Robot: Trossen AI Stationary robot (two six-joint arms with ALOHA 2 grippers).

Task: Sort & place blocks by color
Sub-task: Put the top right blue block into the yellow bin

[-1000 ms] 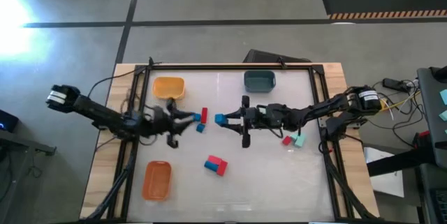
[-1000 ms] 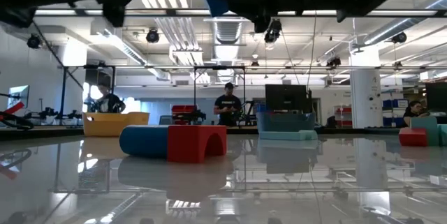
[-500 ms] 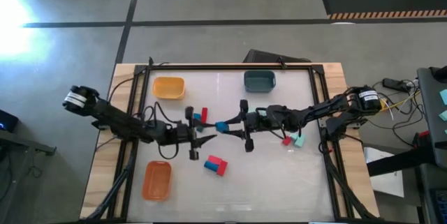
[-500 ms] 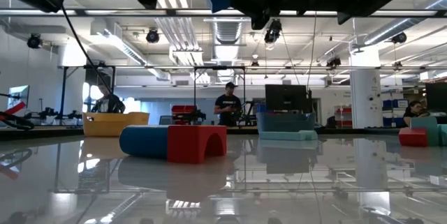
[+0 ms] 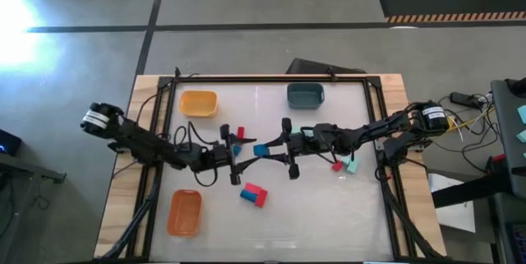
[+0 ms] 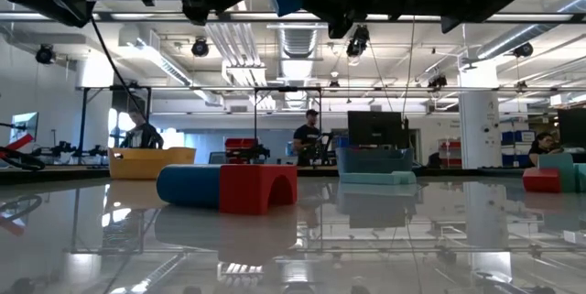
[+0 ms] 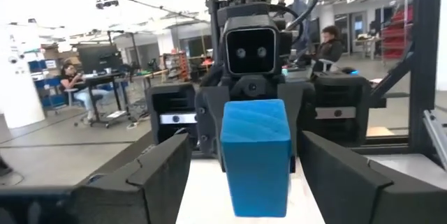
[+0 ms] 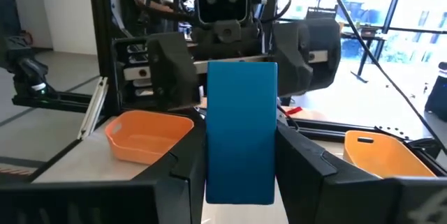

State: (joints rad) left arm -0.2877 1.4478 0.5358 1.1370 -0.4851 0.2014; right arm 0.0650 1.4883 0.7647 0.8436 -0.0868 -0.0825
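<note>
Mid-air handoff over table centre. Blue bar (image 5: pixel 261 150) pinched in right gripper (image 5: pixel 272 149), well above the tabletop, long axis upright, square to the line between the grippers. Left fingers (image 7: pixel 159 170) spread wide, one each side of the bar; contact can't be told from these views. From the bar: left gripper directly opposite, nose to nose with the right, so equally near. Likely next: close left across the bar's short width, then release right. Red/blue pair (image 5: pixel 254 194) on the table just beside, toward the orange tray (image 5: pixel 184 213). Risk: slight off-axis approach twisting the bar.
</note>
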